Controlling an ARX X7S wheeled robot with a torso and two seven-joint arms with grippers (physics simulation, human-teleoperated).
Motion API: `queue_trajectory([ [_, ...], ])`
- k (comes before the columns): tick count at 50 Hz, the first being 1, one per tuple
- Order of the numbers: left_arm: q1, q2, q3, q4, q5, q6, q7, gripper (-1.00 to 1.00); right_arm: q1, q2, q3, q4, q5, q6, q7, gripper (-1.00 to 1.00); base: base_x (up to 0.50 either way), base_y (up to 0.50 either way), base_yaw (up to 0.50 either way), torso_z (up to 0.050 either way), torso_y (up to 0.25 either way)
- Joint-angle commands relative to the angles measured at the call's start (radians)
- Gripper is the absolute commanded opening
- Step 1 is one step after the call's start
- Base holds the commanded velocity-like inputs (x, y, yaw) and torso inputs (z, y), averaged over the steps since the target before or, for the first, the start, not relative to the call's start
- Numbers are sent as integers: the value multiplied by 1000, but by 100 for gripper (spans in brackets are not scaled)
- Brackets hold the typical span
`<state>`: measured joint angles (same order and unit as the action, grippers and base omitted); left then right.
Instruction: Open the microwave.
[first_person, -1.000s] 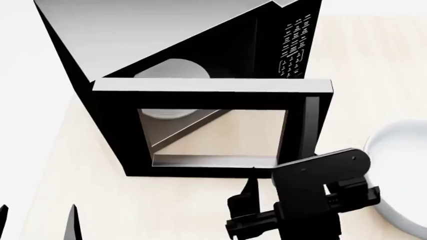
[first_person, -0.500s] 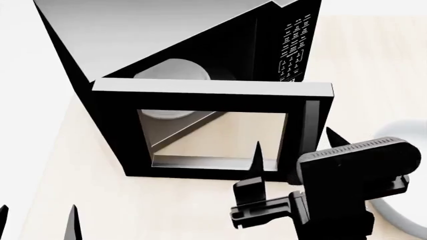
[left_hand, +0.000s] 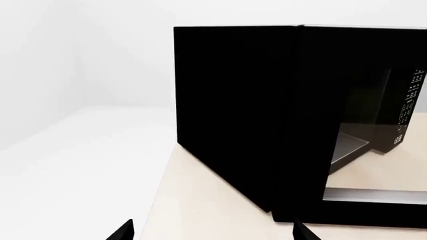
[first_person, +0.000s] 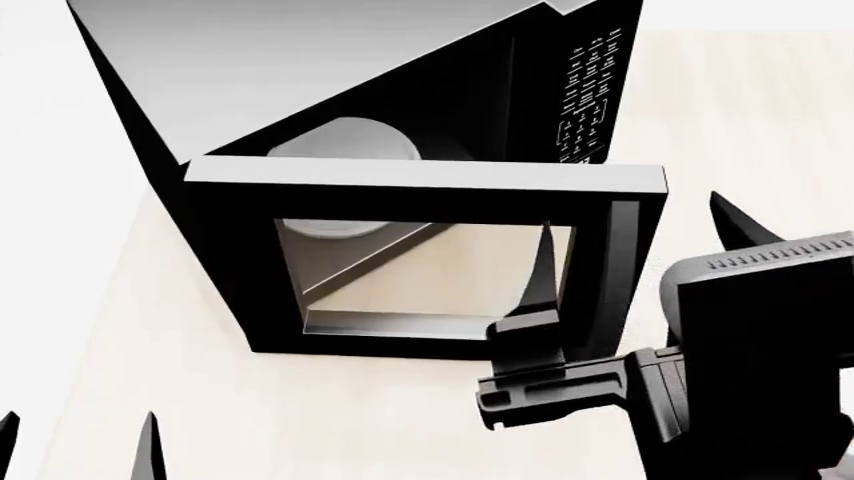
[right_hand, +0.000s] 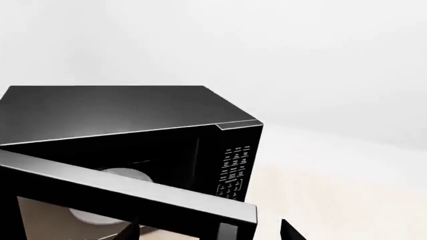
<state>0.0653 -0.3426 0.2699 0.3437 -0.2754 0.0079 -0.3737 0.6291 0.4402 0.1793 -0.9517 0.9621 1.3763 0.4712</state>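
The microwave (first_person: 307, 50) is a black box with a grey top on the pale counter. Its door (first_person: 427, 185) stands partly open, its glass window facing me. The white turntable (first_person: 350, 140) and button panel (first_person: 587, 90) show behind it. My right gripper (first_person: 638, 245) is open, its fingers in front of the door's free edge with the vertical handle (first_person: 621, 250). In the right wrist view the microwave (right_hand: 120, 107) and the door edge lie between the gripper's (right_hand: 210, 232) tips. My left gripper (first_person: 74, 450) is open and empty, low at the left, facing the microwave's side (left_hand: 233, 110).
The pale wooden counter (first_person: 334, 420) runs in front of the open door. Its left edge passes just left of the microwave, with white floor beyond (left_hand: 80, 165). The left gripper (left_hand: 212, 232) hangs over that edge.
My right gripper has risen and moved toward the door, and its fingers are now in front of the handle edge. The arm now covers the white bowl at the right. The door and left gripper have not moved.
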Motion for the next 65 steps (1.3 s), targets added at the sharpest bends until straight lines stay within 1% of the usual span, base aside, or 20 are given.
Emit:
queue_trajectory([
  [1,2,-5,-1,10,-8,-3,-3,100,332,142,-22,96,784,110,667,100,0,0,0,0,0],
  [6,5,-8,0,17,-9,-4,-5,100,545,237,-209,176,995,-4,892,100,0,0,0,0,0],
  [9,9,-10,0,24,-11,-6,-7,100,665,259,-301,220,1069,-43,964,100,0,0,0,0,0],
  [16,9,-13,1,28,-16,-6,-8,100,812,246,-402,321,1077,-48,992,100,0,0,0,0,0],
  [23,12,-17,-1,35,-22,-7,-9,100,942,198,-490,500,956,42,917,100,0,0,0,0,0],
  [24,11,-16,-1,34,-22,-6,-9,100,956,203,-520,532,944,47,950,100,0,0,0,0,0],
  [33,6,-18,-3,29,-33,-6,-8,100,1033,149,-617,731,588,93,762,100,0,0,0,0,0],
  [35,5,-18,-2,28,-33,-5,-8,100,1050,147,-649,757,515,79,701,100,0,0,0,0,0],
  [37,5,-19,-3,26,-35,-4,-8,100,1057,141,-658,793,501,64,635,100,0,0,0,0,0],
  [39,4,-19,-3,27,-37,-4,-8,100,1060,135,-667,836,456,6,497,100,0,0,0,0,0],
  [40,4,-19,-2,26,-36,-4,-8,100,1065,128,-670,866,457,3,469,100,0,0,0,0,0],
  [41,5,-19,-1,26,-35,-3,-7,100,1084,131,-718,883,401,-9,377,100,0,0,0,0,0],
  [42,4,-19,0,25,-35,-3,-7,100,1085,130,-729,895,388,-18,345,100,0,0,0,0,0],
  [48,4,-21,-2,27,-40,-2,-8,100,1098,100,-741,1027,417,18,330,100,0,0,0,0,0],
  [49,4,-20,-1,24,-40,-1,-8,100,1082,90,-711,1050,444,-1,336,100,0,0,0,0,0],
  [51,4,-20,0,24,-39,0,-9,100,1098,81,-727,1086,464,36,335,100,0,0,0,0,0],
  [56,5,-21,1,22,-38,3,-9,100,1092,53,-682,1181,555,51,411,100,0,0,0,0,0],
  [58,4,-22,1,21,-39,3,-9,100,1095,53,-689,1182,550,50,408,100,0,0,0,0,0],
  [63,6,-24,1,26,-40,3,-12,100,1070,32,-651,1248,693,73,538,100,0,0,0,0,0],
  [65,7,-24,2,26,-38,4,-12,100,1069,31,-653,1260,712,78,556,100,0,0,0,0,0],
])
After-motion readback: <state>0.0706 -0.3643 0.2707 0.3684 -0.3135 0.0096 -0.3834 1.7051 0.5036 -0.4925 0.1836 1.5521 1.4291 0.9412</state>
